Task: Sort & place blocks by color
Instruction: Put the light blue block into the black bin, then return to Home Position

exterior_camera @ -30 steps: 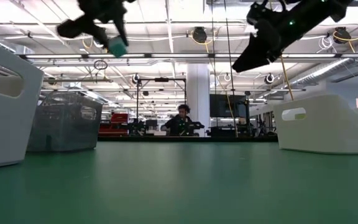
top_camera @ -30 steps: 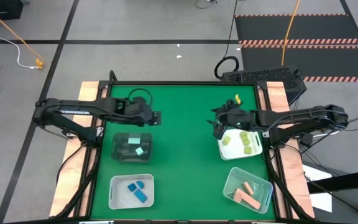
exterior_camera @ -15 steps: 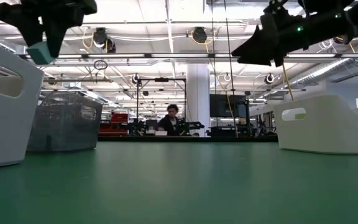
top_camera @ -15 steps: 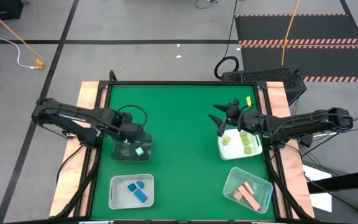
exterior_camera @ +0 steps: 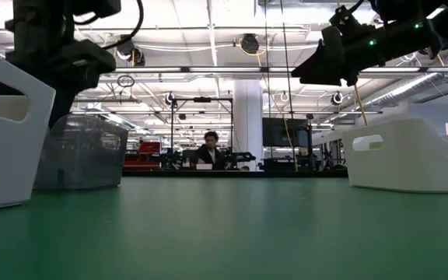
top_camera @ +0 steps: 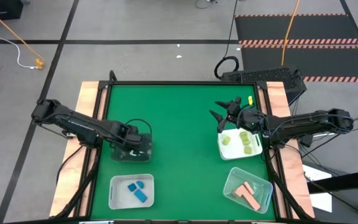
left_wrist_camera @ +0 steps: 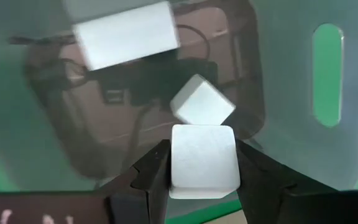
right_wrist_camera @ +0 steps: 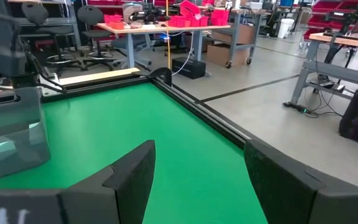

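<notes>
Mint cube (left_wrist_camera: 202, 160) is what you hold pinched in your left gripper (left_wrist_camera: 201, 177), low over the dark clear bin (top_camera: 143, 151), above two mint blocks (left_wrist_camera: 202, 104) lying inside it. Your right gripper (top_camera: 224, 112) hangs with fingers spread wide, far across the table from this bin.

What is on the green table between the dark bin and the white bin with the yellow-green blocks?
Nothing: in the high view only bare green table lies between the dark bin and the white bin.

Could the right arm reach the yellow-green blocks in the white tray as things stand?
Probably yes: the right gripper is open and empty, beside the white tray, and nothing covers the yellow-green blocks.
</notes>
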Motion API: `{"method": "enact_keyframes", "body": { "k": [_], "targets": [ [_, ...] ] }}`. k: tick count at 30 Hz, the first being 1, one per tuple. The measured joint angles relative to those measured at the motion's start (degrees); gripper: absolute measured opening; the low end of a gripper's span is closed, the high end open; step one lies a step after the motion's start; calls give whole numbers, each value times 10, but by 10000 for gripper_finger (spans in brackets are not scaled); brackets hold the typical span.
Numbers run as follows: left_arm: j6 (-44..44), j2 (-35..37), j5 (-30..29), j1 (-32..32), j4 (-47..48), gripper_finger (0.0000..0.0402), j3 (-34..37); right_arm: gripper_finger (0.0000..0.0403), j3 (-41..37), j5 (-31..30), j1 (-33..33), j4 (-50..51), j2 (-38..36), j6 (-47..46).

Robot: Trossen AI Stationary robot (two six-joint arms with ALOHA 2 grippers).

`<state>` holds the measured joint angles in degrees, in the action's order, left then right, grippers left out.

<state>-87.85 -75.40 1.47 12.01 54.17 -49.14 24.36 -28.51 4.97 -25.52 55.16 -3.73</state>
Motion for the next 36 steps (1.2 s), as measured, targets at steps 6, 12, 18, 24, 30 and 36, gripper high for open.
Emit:
{"method": "enact_keyframes", "body": {
  "k": [6,12,18,24,30,36],
  "targets": [
    [5,0,-2,0,-39,144,35,238,0,0,0,0,0,1],
    [4,0,-12,0,-37,204,40,238,0,0,0,0,0,0],
    [55,8,-13,0,-44,258,40,238,0,0,0,0,0,0],
    [102,55,-41,0,-46,284,27,238,0,0,0,0,0,0],
    [240,127,-137,0,-55,281,-7,238,0,2,0,0,0,-1],
    [433,211,-175,0,-162,275,-11,238,0,10,12,1,0,-17]
  ]
}}
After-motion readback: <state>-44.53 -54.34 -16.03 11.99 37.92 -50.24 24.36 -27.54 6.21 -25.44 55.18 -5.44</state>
